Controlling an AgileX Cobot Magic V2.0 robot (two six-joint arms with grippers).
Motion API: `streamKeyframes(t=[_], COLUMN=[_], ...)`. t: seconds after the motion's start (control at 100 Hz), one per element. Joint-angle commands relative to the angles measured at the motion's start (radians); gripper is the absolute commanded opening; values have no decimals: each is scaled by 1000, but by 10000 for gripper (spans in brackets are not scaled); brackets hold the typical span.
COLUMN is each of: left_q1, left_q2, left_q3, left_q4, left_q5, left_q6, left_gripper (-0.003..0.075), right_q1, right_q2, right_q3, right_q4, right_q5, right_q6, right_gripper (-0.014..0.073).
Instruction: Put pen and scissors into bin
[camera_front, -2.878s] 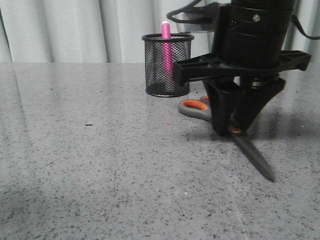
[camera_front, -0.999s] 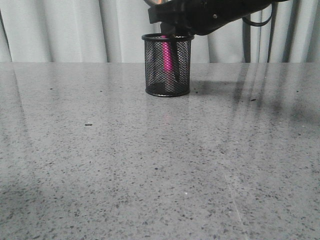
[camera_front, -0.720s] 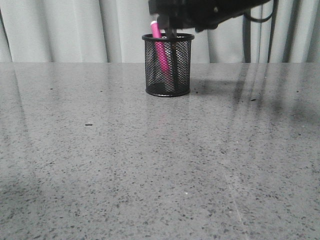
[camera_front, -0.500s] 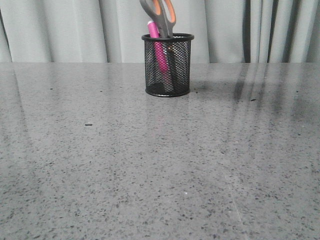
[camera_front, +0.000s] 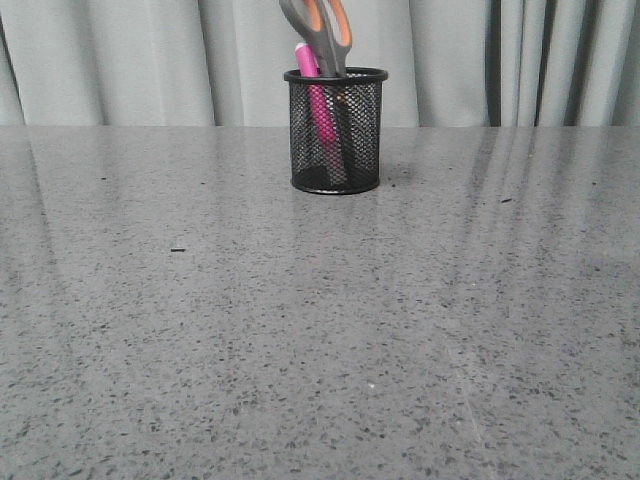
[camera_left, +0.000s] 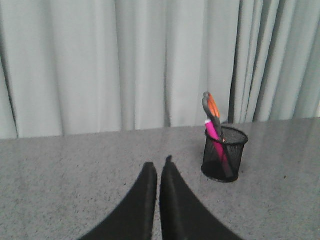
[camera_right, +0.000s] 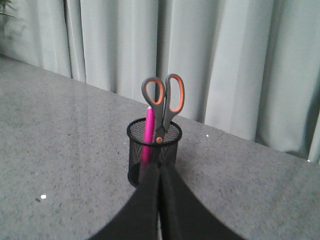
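Note:
The black mesh bin stands upright at the back middle of the grey table. The pink pen leans inside it, its tip above the rim. The scissors stand in it blades down, with the grey and orange handles above the rim. The bin, pen and scissors also show in the left wrist view, and the bin, pen and scissors in the right wrist view. My left gripper is shut and empty, away from the bin. My right gripper is shut and empty, drawn back from the bin. Neither shows in the front view.
Pale grey curtains hang behind the table's far edge. A small dark speck lies on the speckled grey tabletop left of the middle.
The right gripper lifted the scissors off the table, lowered them into the bin, let go and drew out of the front view. The pen now leans left.

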Motion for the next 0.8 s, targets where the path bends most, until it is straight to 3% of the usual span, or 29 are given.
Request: streamKeyframes(t=[0.0, 0.13, 0.25, 0.33, 0.79], left_q1=[5, 5, 5, 5, 5], left_q2=[7, 7, 7, 7, 7], left_q3=[2, 23, 31, 33, 33], left_q4=[4, -54, -111, -125, -125], left_q5=[-56, -56, -56, -56, -56], left_q6=[-9, -9, -9, -9, -9], left_gripper=[-20, -20, -20, -20, -20], right_q1=[2, 2, 2, 2, 2], right_q2=[-157, -377, -511, -526, -526], right_q3=[77, 193, 227, 227, 227], right_q4=[-22, -22, -13, -11, 2], right_q5=[-54, -39, 78, 129, 99], right_q6=[4, 4, 4, 4, 4], right_gripper=[-67, -67, -67, -67, -67])
